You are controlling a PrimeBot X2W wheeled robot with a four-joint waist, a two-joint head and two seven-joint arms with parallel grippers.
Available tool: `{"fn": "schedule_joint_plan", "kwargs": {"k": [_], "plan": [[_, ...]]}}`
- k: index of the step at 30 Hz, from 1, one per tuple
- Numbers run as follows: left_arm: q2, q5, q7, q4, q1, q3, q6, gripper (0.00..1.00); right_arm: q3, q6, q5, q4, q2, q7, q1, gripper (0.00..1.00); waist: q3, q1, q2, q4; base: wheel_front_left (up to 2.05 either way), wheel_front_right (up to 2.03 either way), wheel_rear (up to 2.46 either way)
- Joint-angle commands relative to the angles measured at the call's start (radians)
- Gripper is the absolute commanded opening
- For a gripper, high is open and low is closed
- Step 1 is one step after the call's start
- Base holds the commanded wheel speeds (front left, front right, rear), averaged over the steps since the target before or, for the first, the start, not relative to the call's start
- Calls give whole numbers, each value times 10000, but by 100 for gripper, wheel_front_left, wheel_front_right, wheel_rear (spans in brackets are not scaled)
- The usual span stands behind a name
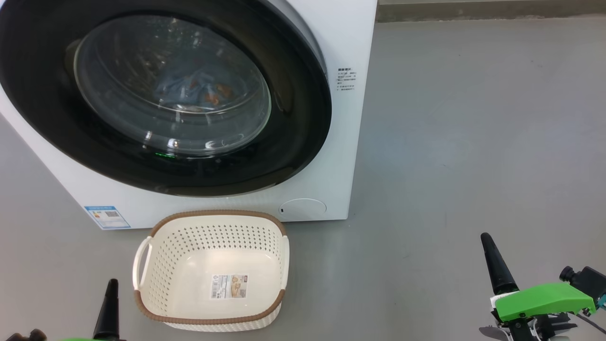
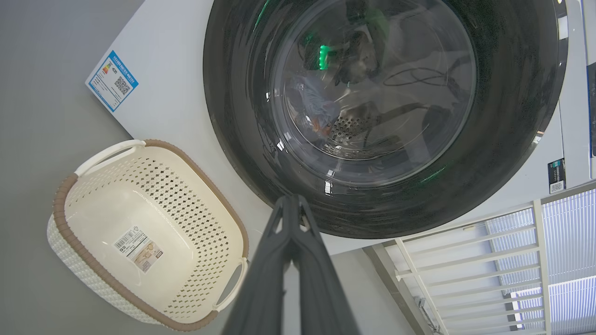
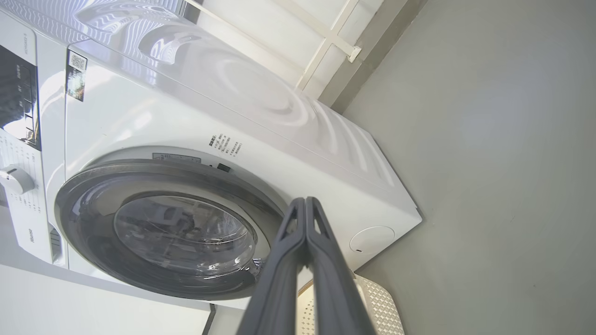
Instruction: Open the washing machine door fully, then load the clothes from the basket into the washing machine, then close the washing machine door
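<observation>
washing machine door [image 1: 293, 118] slightly ajar; clothes [image 1: 189, 87] inside the drum, visible through the glass; basket [image 1: 213, 213] on the floor [image 1: 473, 142] just in front, below the door; left tool [image 1: 112, 284] and right tool [image 1: 486, 239] both closed, gripping nothing, well above the floor.

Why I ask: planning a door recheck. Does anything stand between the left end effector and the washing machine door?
Nothing visible does. The left end effector points straight at the washing machine door; the basket sits off to the side.
</observation>
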Motion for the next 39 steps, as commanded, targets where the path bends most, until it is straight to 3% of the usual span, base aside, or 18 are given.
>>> {"fn": "schedule_joint_plan", "kwargs": {"k": [1,39], "plan": [[96,-239,94,-246,-471,336,-19,0,22,-8,346,-314,-12,90,-23,0,-14,-1,0,16,0,0,0],[-527,-3280,1181,-323,-752,1109,-30,0,-597,-15,4036,-608,345,1191,55,0,-282,-1,0,315,0,0,0]]}}
